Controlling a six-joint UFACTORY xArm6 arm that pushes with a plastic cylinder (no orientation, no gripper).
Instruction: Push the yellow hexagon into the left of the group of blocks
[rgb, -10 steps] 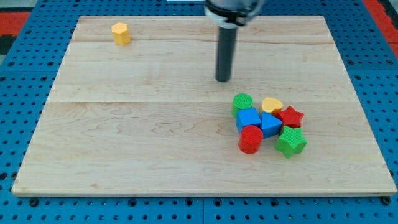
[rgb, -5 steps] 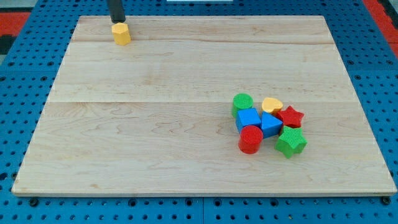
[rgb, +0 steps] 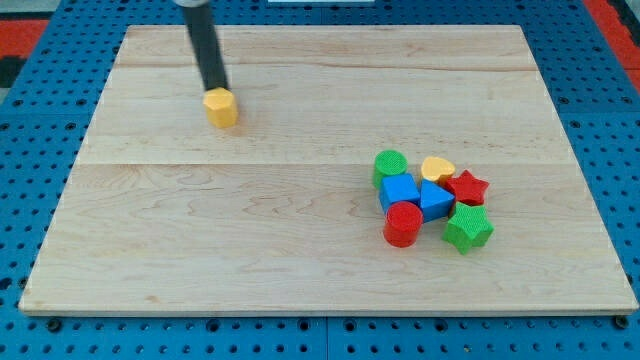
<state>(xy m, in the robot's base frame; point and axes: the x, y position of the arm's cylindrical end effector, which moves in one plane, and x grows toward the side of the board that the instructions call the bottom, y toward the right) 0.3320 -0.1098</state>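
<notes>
Contact sits at the yellow hexagon (rgb: 222, 107)'s eleven o'clock, my tip (rgb: 215, 90) driving it toward four o'clock, at the group's green cylinder (rgb: 390, 166); no pincer exists, only a bare rod.

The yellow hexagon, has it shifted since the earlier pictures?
Yes. The yellow hexagon slid toward the view's bottom right, away from the board's top edge, with my tip just behind it.

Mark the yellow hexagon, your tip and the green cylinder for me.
yellow hexagon (rgb: 222, 106), camera view, middle of its top face.
my tip (rgb: 215, 89), camera view, rod's very end.
green cylinder (rgb: 390, 164), camera view, its top face.
</notes>
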